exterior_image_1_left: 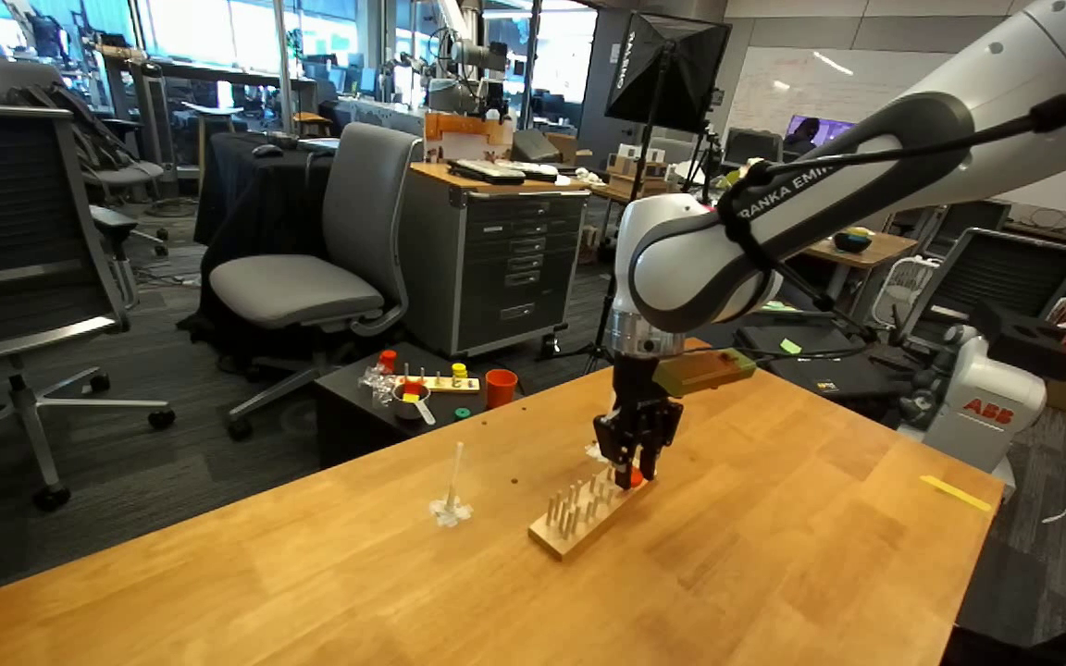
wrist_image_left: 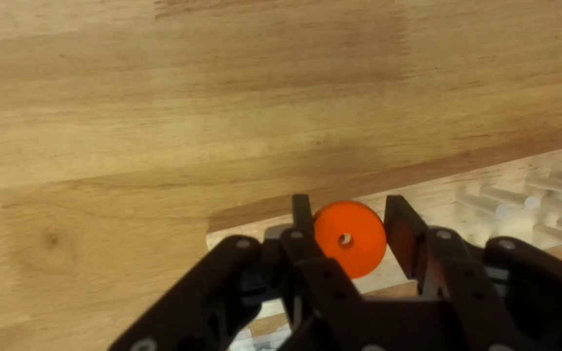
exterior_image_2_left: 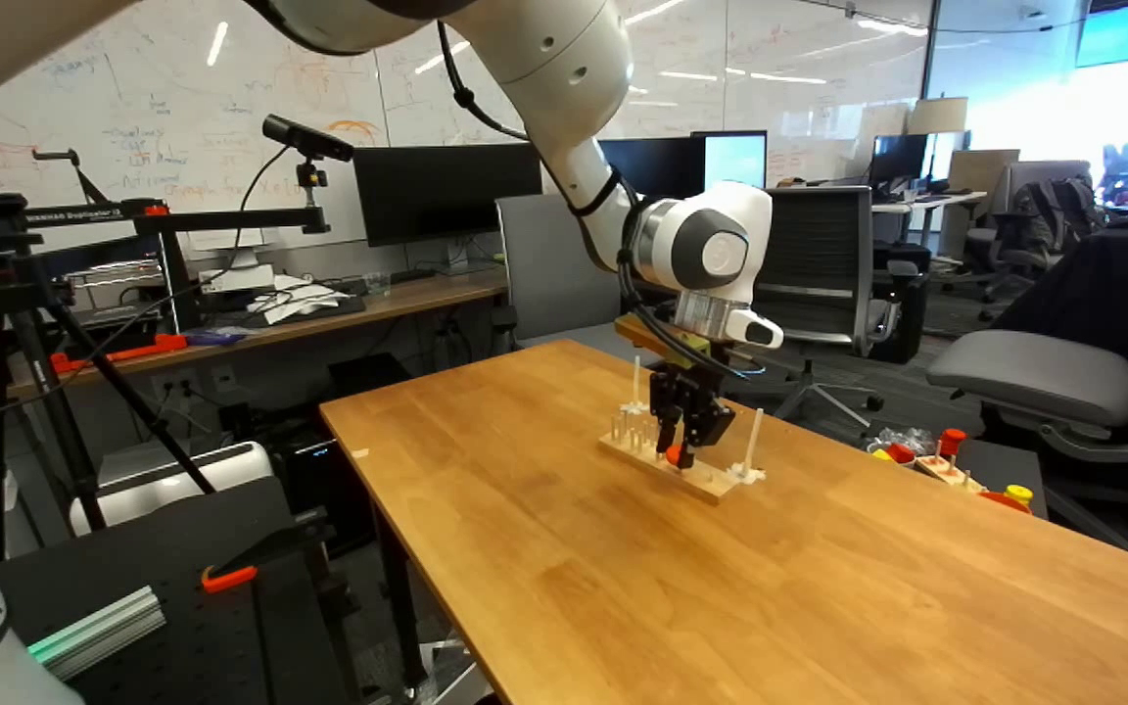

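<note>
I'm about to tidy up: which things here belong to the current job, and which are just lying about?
In the job, it seems:
orange disc, held by the hand
pegboard, beneath it

Probably just lying about:
orange cup
papers
yellow strip

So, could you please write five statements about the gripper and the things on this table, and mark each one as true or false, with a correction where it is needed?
1. The gripper holds the orange disc. True.
2. The orange disc is solid all over. False: a small hole shows near its middle in the wrist view.
3. A thin rod stands on the wooden table, beside the pegboard. True.
4. The pegs lie flat on the pegboard. False: they stand upright on it.
5. The yellow strip lies on the pegboard. False: it lies on the wooden table, near a corner.
</note>
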Controlling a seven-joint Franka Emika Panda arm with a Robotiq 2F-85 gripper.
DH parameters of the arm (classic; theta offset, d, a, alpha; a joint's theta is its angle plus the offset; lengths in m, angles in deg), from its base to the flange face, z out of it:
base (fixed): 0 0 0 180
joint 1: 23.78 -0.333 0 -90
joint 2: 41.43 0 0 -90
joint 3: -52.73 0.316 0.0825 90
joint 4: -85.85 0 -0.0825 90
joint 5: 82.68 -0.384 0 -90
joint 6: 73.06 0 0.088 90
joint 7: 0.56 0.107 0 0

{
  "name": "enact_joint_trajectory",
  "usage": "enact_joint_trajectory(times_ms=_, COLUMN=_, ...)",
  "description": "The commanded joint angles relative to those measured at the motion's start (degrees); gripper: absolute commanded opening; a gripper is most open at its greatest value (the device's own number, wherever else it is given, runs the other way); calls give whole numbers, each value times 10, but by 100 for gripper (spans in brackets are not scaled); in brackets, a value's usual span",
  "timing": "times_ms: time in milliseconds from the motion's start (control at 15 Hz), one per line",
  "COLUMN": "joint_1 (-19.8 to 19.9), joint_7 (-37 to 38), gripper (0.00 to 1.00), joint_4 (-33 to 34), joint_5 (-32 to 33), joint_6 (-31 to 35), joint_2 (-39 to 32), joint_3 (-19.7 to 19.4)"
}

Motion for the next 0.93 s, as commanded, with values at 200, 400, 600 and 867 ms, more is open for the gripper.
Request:
enact_joint_trajectory(times_ms=200, joint_1=5, joint_7=-5, gripper=17, joint_4=30, joint_5=-10, joint_6=-19, joint_2=-19, joint_3=3)
enact_joint_trajectory(times_ms=400, joint_1=7, joint_7=-5, gripper=17, joint_4=36, joint_5=-10, joint_6=-20, joint_2=-29, joint_3=2)
enact_joint_trajectory(times_ms=600, joint_1=8, joint_7=-6, gripper=17, joint_4=46, joint_5=-10, joint_6=-24, joint_2=-40, joint_3=3)
enact_joint_trajectory(times_ms=867, joint_1=7, joint_7=-5, gripper=73, joint_4=49, joint_5=-9, joint_6=-34, joint_2=-40, joint_3=2)
